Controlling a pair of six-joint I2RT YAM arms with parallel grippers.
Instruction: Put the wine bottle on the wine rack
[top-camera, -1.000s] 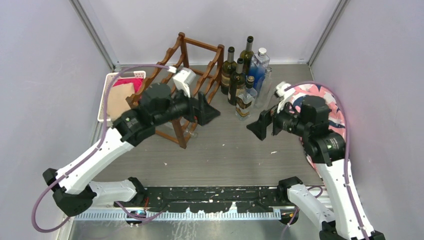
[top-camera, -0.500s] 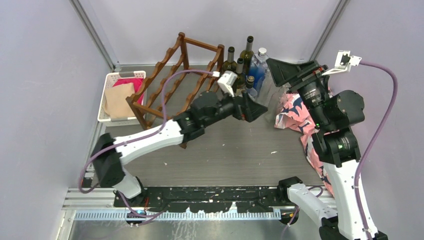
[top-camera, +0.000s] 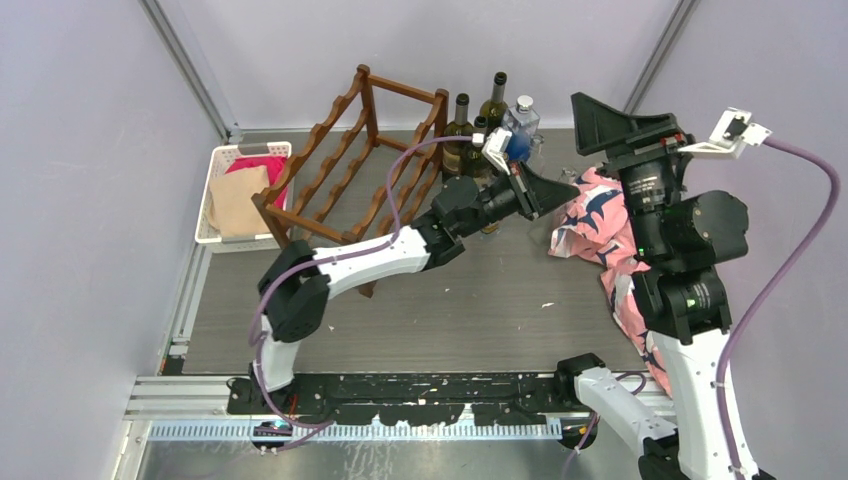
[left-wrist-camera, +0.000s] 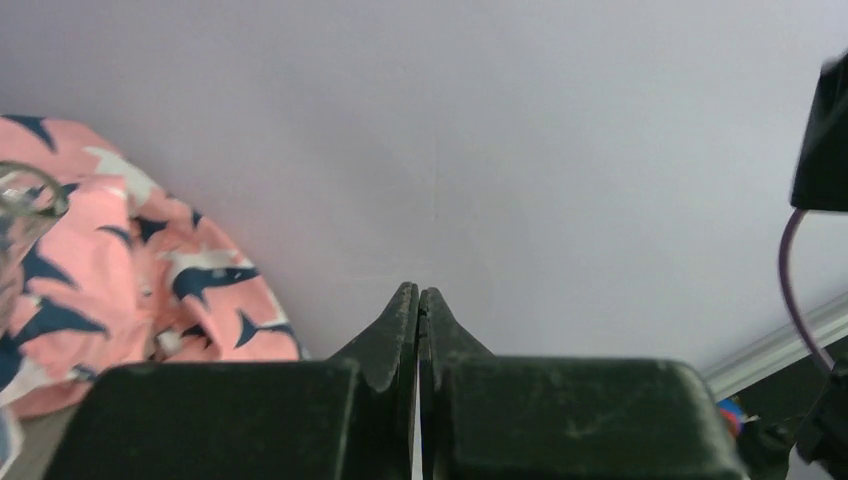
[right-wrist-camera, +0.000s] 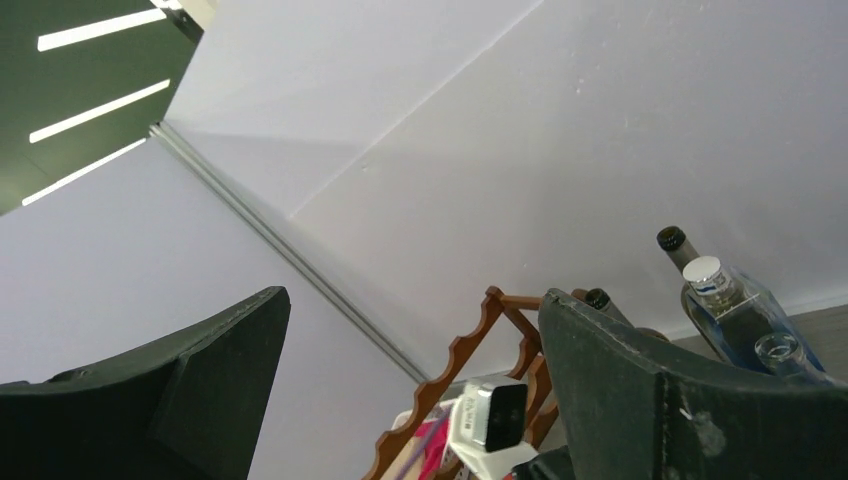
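The wine rack (top-camera: 340, 165) stands at the back left, the wine bottles (top-camera: 459, 130) upright on the table (top-camera: 480, 300) just beside it, then the left gripper (top-camera: 568, 188) pinched shut, holding nothing, and the right gripper (right-wrist-camera: 410, 320) raised, spread wide.

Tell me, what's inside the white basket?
The basket holds a tan cloth and a pink cloth beside it. Anything lying under the cloths is covered, so I cannot see the bottom of the basket.
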